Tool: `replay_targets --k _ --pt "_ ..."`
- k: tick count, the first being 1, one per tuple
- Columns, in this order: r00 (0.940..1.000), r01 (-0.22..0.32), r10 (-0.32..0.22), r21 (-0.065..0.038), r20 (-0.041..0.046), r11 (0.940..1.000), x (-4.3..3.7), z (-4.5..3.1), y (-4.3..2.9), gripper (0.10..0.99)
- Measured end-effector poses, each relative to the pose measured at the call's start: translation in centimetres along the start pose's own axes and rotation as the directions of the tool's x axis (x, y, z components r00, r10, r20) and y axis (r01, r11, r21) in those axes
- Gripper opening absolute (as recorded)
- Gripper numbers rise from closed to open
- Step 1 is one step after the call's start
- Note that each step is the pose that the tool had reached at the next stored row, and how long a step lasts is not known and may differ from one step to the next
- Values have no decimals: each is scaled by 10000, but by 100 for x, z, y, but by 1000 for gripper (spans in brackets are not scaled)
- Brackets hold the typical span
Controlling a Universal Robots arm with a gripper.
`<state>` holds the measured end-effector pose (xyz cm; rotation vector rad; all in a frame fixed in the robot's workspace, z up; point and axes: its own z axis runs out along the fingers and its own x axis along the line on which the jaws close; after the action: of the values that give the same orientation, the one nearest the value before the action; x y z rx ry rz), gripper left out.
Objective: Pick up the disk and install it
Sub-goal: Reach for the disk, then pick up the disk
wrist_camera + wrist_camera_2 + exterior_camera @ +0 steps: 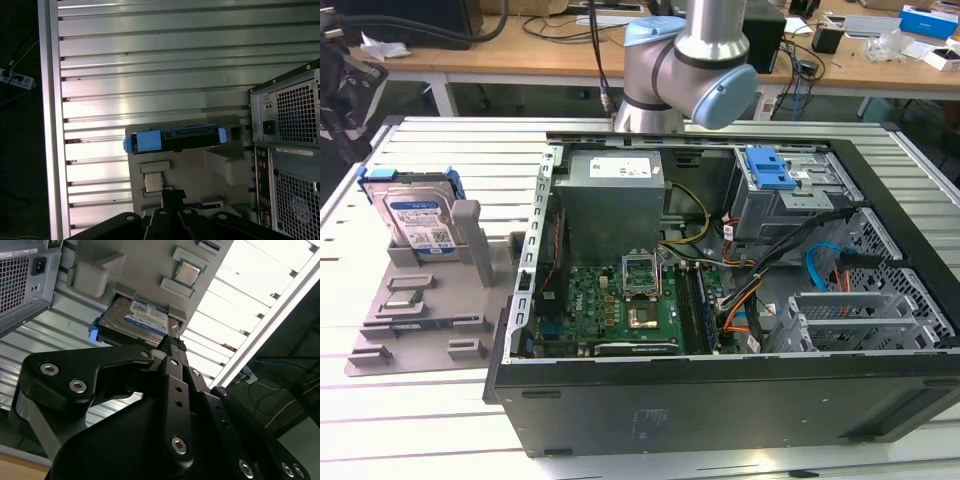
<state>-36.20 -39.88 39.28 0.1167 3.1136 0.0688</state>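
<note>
The disk [417,220] stands on its edge in a slot of the grey holder [420,320], which lies on the slatted metal table [460,150] at the exterior view's left, near the open computer case [720,400] but not touching it. From here its blue-and-white label faces outward, and the blue frame shows along its upper edge and corners. The arm [685,60] rises behind the case on the far side of the table, well apart from the holder. In the first wrist view the gripper [172,194] hangs over the holder [195,165]. The disk [175,139] shows edge-on there as a dark strip with blue ends, and a small square chip [153,182] lies on the holder between the disk and the gripper's tip. In the second wrist view the gripper [170,342] points towards the disk [142,317], with clear air between them. Its black fingers [175,390] are pressed together with nothing caught in them, so it carries nothing. The case's perforated rear [292,115] stands just beside the holder. Inside the case a grey metal box [615,195] sits at the back with the green board [610,300] in front of it. A bright blue latch [770,168] sits on the drive cage [790,205] towards the exterior view's right
</note>
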Motion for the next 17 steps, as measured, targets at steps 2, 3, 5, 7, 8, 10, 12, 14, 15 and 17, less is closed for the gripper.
replay_targets --k 2,3,5,7,8,10,12,14,15,17 --pt "10000 0 0 0 0 10000 49 0 -4 106" --pt "10000 1 -1 0 0 10000 71 0 -6 106" --pt "10000 2 -2 0 1 10000 75 1 -6 106" --pt "10000 1 -1 0 0 10000 76 0 -6 106" --pt "10000 1 -1 0 0 10000 76 0 -6 106" --pt "10000 1 -1 -1 0 10000 76 1 -6 106" --pt "10000 0 0 -1 0 10000 77 0 -6 106" --pt "10000 68 -68 -2 -3 10000 77 0 -6 106" --pt "9989 465 -465 -11 -21 9989 78 0 -6 106" --pt "9944 1059 -1059 -27 -46 9944 77 0 -6 106"
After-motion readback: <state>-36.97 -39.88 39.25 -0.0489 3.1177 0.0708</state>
